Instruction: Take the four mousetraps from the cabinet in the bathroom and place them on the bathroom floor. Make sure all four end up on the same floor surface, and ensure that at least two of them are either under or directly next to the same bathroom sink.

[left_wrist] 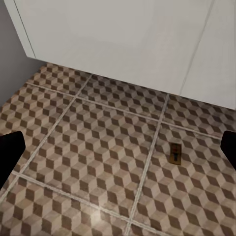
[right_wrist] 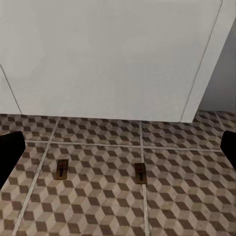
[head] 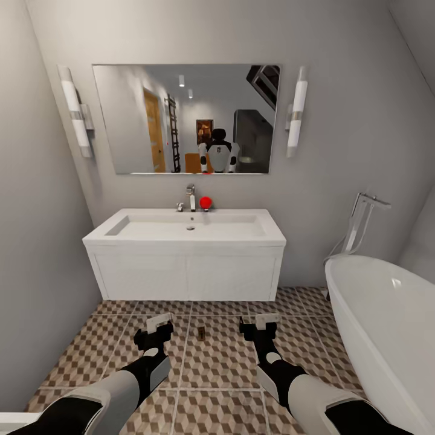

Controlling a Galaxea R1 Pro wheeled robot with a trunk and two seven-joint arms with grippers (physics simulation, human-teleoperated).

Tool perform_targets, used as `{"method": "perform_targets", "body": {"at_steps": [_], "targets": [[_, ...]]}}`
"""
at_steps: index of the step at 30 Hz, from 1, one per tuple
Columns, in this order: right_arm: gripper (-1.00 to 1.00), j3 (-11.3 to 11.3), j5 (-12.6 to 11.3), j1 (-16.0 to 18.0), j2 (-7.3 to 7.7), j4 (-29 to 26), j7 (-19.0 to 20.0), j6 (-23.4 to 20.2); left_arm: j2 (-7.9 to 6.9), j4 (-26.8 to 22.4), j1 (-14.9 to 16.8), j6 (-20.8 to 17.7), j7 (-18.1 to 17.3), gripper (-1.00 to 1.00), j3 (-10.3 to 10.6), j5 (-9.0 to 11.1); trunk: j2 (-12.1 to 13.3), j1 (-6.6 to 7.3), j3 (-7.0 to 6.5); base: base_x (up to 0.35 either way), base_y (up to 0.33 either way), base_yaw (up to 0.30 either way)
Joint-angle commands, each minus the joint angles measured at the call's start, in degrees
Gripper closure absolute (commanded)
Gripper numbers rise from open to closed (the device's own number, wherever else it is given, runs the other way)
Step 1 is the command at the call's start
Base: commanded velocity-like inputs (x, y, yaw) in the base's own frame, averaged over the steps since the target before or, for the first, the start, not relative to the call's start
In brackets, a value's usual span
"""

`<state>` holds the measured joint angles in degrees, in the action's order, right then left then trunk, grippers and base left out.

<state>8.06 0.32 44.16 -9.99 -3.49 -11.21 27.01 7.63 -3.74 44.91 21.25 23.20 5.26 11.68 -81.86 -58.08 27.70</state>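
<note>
So the white bathroom sink [head: 184, 241] sits center frame with nothing in its basin, just a chrome faucet [head: 191, 197] and a red ball [head: 206, 203] on the back ledge. One mousetrap [head: 202, 332] lies flat on the cube-pattern bathroom floor [head: 217, 368] between the two grippers in the head view; the right wrist view shows two, a left one [right_wrist: 61, 169] and a right one [right_wrist: 140, 173], in front of the sink cabinet. Left gripper [head: 158, 329] and right gripper [head: 258, 326] both hang spread wide apart, holding nothing, lower middle of the frame.

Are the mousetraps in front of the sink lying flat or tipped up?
Flat. Both mousetraps lie face-up on the bathroom floor, wire side showing, in front of the bathroom sink.
</note>
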Motion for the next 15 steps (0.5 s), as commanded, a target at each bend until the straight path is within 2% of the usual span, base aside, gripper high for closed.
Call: {"method": "perform_targets", "body": {"at_steps": [1, 15], "targets": [[-1.0, 0.47, 0.03, 0.05, -0.01, 0.06, -0.51, 0.06, 0.01, 0.04, 0.03, 0.19, 0.19, -1.0, 0.5, 0.53, 0.38, 0.23, -0.12, 0.0, 0.0, 0.0], [-1.0, 0.47, 0.03, 0.04, -0.01, 0.06, -0.56, 0.06, 0.0, 0.04, 0.02, 0.19, 0.25, -1.0, 0.46, 0.53, 6.0, 3.3, -2.64, 0.0, 0.0, 0.0]]}}
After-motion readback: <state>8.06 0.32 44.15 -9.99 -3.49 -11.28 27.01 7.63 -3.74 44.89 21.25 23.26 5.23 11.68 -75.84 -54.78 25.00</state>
